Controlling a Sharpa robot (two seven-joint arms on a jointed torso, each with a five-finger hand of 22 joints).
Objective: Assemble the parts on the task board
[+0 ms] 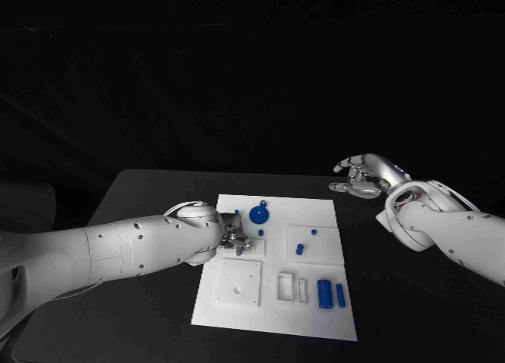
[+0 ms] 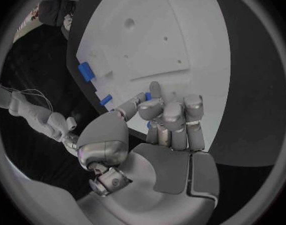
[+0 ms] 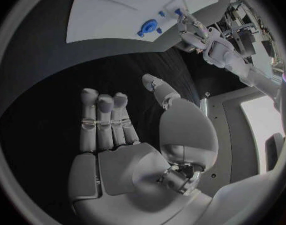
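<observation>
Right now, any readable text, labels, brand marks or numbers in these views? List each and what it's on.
None readable.
Task board: plain white, no print to be seen.
Blue parts: no markings to be seen.
Left hand and right hand: bare silver and white shells, no logo or number to be seen.
Black table: no label or sign to be seen.

Your colours: white board [image 1: 240, 302], blue parts [image 1: 324, 293].
Your table [image 1: 154, 189] is black; both hands [image 1: 233, 239] [image 1: 361, 175] silver.
</observation>
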